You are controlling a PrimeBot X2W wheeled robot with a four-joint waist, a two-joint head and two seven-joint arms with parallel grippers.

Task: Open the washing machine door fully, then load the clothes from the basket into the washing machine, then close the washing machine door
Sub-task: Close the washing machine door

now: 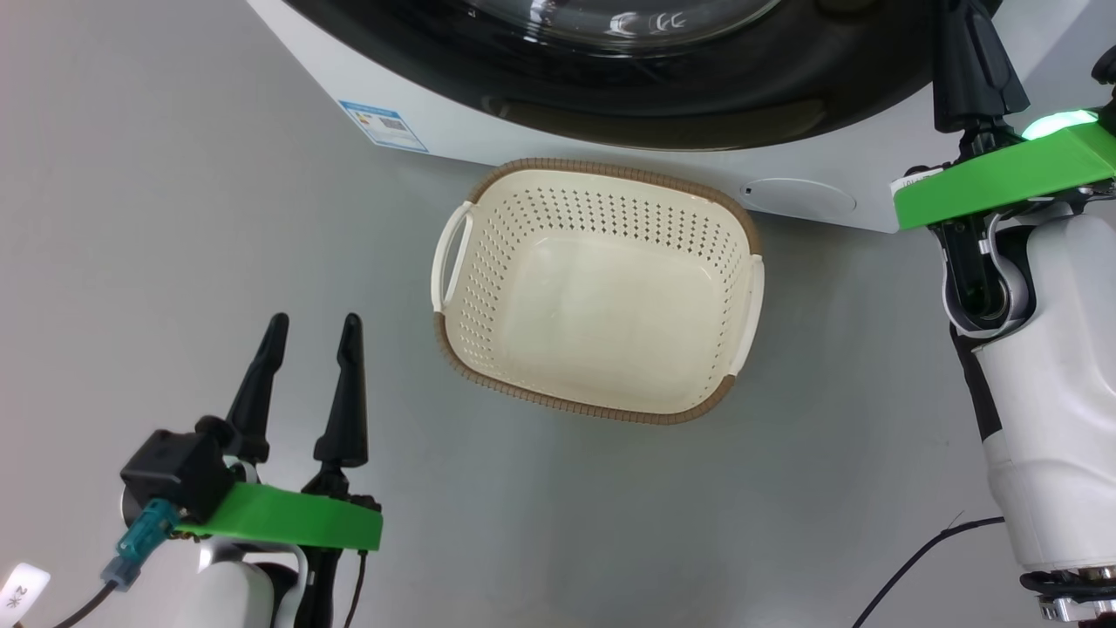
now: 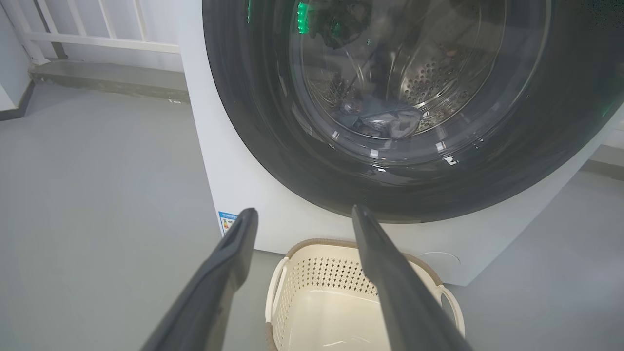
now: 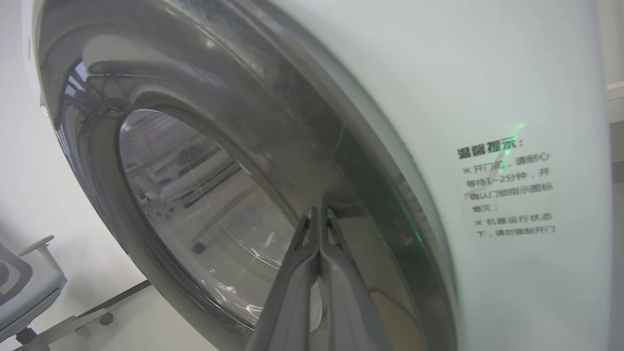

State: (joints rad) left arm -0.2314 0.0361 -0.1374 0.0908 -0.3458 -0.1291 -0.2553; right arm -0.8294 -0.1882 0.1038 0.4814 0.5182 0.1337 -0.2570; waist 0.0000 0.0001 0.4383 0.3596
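The washer (image 1: 488, 135) is a white box standing on a grey floor (image 1: 174, 262) straight ahead of the robot, its lower front running across the top of the head view. In the right wrist view a notice (image 3: 507, 190) in dark Chinese print sits on the white face beside the door.

The door (image 2: 253, 97) is a glossy black ring, almost as wide as the washer, around a bulging clear glass bowl. It lies flat against the front, shut. The perforated steel drum shows through the glass, and green light glints on the glass near the top.

The basket (image 1: 602, 218) stands on the floor just in front of the washer, below the door. It is cream with perforated walls, a brown woven-look rim and a white handle at each end, and its bare bottom shows.

The clothes (image 2: 385, 122) lie low in the drum behind the glass. They look bluish-grey through it, and their print is too dim to tell.

The left gripper (image 1: 315, 321) hangs over the floor, left of the basket and apart from it, with its two dark fingers spread wide. The right gripper (image 3: 319, 212) is raised at the door's right side with its fingers pressed together, tips at the black ring near its outer edge. Whether they touch it I cannot tell.

A small blue sticker (image 1: 384, 125) sits low on the washer's front, left of the basket.
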